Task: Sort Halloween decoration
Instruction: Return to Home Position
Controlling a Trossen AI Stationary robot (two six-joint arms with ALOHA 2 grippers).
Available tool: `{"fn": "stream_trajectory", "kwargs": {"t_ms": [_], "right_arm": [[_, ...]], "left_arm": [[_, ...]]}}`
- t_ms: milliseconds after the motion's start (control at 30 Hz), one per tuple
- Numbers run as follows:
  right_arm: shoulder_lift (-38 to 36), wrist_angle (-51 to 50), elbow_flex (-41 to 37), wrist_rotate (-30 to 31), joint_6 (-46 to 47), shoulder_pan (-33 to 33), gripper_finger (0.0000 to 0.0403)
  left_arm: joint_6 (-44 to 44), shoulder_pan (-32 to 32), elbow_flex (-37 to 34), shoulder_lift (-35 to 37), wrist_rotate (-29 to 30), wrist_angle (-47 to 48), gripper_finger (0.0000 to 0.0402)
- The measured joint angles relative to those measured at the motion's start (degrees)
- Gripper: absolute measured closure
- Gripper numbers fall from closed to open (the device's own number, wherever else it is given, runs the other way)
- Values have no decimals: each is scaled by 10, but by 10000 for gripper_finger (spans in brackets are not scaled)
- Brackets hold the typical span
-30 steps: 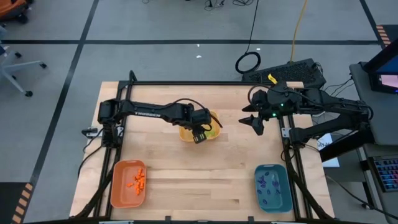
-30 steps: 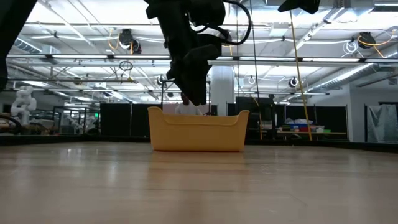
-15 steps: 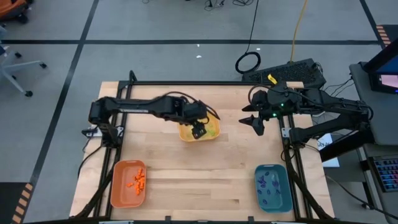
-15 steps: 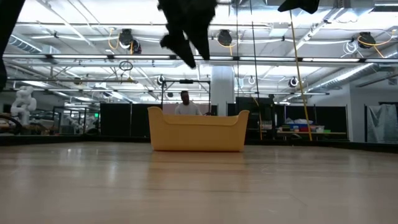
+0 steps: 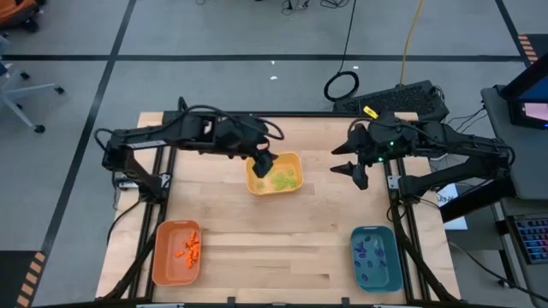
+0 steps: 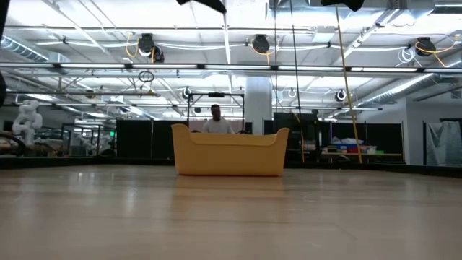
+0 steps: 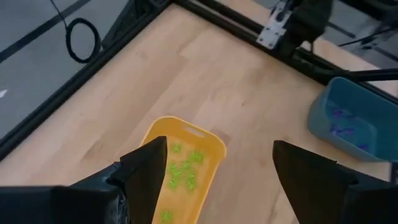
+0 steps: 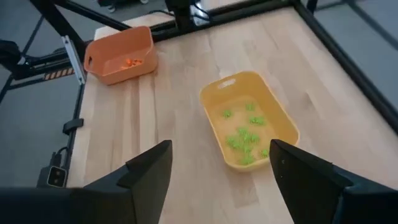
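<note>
You are viewing a sort judged complete: green pieces [image 5: 282, 180] are sitting in the centre yellow tray [image 5: 296, 157], orange pieces [image 5: 188, 248] lower left, purple pieces [image 5: 372, 257] lower right, while left gripper [image 5: 263, 167] and right gripper [image 5: 346, 165] are hovering, fingers wide apart, holding nothing.

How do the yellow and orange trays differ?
The yellow tray holds light green pieces, the orange tray orange pieces. The yellow tray sits centrally, the orange tray in a left corner. The open left tool hangs over the yellow tray, none over the orange tray; the right tool waits aside. Both are rectangular.
</note>
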State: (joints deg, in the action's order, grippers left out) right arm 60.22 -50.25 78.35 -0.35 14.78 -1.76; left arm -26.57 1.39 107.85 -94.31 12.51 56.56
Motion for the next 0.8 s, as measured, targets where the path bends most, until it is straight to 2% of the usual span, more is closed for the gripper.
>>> {"fn": "stream_trajectory", "kwargs": {"t_ms": [133, 300, 467, 567, 733, 800], "right_arm": [[-9, 23, 0, -2, -42, 0, 168], [-21, 52, 0, -2, -93, 0, 222], [-43, 54, 0, 0, -89, 0, 289], [-63, 37, 0, 0, -67, 0, 329], [-100, 23, 0, 15, -64, 0, 385], [-113, 11, 0, 30, -65, 0, 398]], "left_arm": [[20, -17, 0, 27, -3, 5, 131], [28, -53, 0, 51, 3, 5, 207], [29, -91, -3, 65, 51, 2, 294], [35, -101, -8, 70, 57, -8, 338], [83, -115, -40, 83, 50, -16, 391], [103, -117, -61, 94, 49, -34, 398]]}}
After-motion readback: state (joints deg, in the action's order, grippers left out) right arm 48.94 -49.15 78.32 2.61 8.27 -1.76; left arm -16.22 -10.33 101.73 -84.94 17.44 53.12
